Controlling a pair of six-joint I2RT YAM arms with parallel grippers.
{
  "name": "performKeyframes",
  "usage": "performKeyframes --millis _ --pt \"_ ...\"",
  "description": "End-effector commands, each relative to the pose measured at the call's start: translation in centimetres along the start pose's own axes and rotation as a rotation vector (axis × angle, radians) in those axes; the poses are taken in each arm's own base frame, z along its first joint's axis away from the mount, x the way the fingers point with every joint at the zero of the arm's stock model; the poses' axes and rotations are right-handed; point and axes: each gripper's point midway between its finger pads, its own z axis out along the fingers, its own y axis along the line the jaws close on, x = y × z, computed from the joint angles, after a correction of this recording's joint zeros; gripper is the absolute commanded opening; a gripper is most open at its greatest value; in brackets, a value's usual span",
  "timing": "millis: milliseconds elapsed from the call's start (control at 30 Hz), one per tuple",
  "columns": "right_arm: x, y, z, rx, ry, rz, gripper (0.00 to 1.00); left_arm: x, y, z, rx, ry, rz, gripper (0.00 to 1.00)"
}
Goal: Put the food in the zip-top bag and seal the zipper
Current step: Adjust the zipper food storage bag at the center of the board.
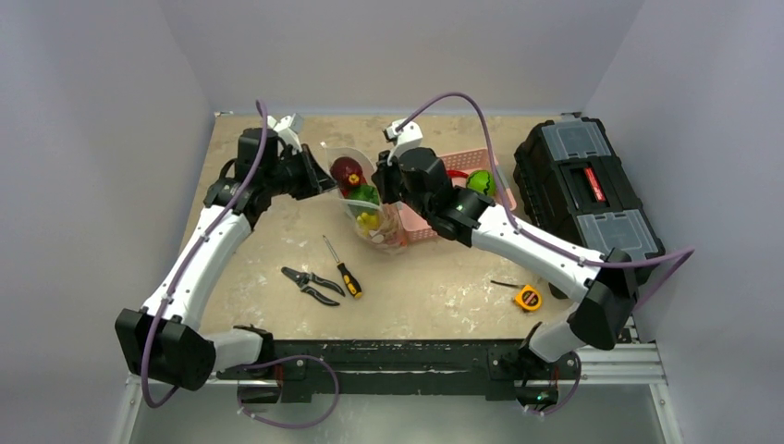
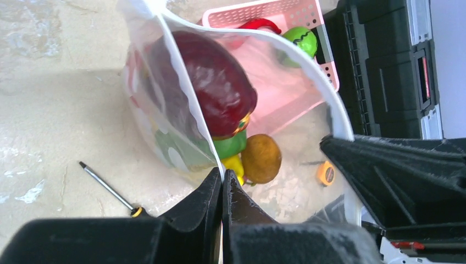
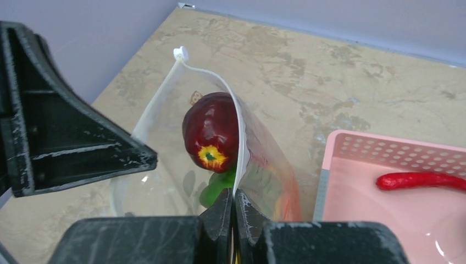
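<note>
The clear dotted zip-top bag (image 1: pixel 377 220) hangs between my two grippers with its mouth open. Inside are a dark red piece (image 2: pixel 211 82), a green piece (image 2: pixel 231 144), a yellow piece (image 2: pixel 235 165) and a brown round piece (image 2: pixel 262 158). My left gripper (image 2: pixel 222 177) is shut on the bag's whitish zipper strip (image 2: pixel 181 82) on one side. My right gripper (image 3: pixel 234 195) is shut on the zipper strip (image 3: pixel 236 118) on the other side. A red chili (image 3: pixel 420 180) and a small watermelon (image 2: pixel 301 39) lie in the pink basket (image 3: pixel 384 146).
The pink basket (image 1: pixel 467 155) stands to the right of the bag. A black toolbox (image 1: pixel 582 185) stands at the right. A screwdriver (image 1: pixel 342 266), pliers (image 1: pixel 310 282) and a yellow tape measure (image 1: pixel 528 297) lie on the table in front.
</note>
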Motion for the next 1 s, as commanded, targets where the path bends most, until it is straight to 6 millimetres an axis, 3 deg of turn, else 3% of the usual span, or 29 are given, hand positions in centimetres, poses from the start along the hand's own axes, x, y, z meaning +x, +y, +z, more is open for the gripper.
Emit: performKeyframes --millis 0,67,133,367,567,700,967 --pt "-6.6 -0.4 -3.0 0.028 -0.196 0.019 0.00 -2.8 -1.3 -2.7 0.021 -0.158 0.045 0.00" --pt "-7.7 -0.2 -4.0 0.006 -0.231 0.020 0.00 -2.8 -1.3 -2.6 0.024 -0.160 0.041 0.00" --pt "-7.1 0.0 -3.7 -0.010 -0.224 0.015 0.00 -2.6 -1.3 -2.3 0.033 -0.142 0.033 0.00" --pt "-0.6 2.2 0.1 -0.120 -0.056 0.051 0.00 -0.8 -1.8 0.4 0.103 0.026 -0.031 0.00" --pt "-1.1 5.4 0.4 -0.277 -0.060 0.089 0.00 -1.2 -2.6 -0.3 0.144 -0.019 -0.010 0.00" --pt "-0.3 7.3 0.9 -0.376 -0.020 0.084 0.00 -1.1 -2.8 -0.2 0.160 -0.015 -0.015 0.00" --pt "-0.9 5.9 0.0 -0.310 -0.046 0.093 0.00 -1.1 -2.1 -0.3 0.115 -0.018 -0.018 0.00"
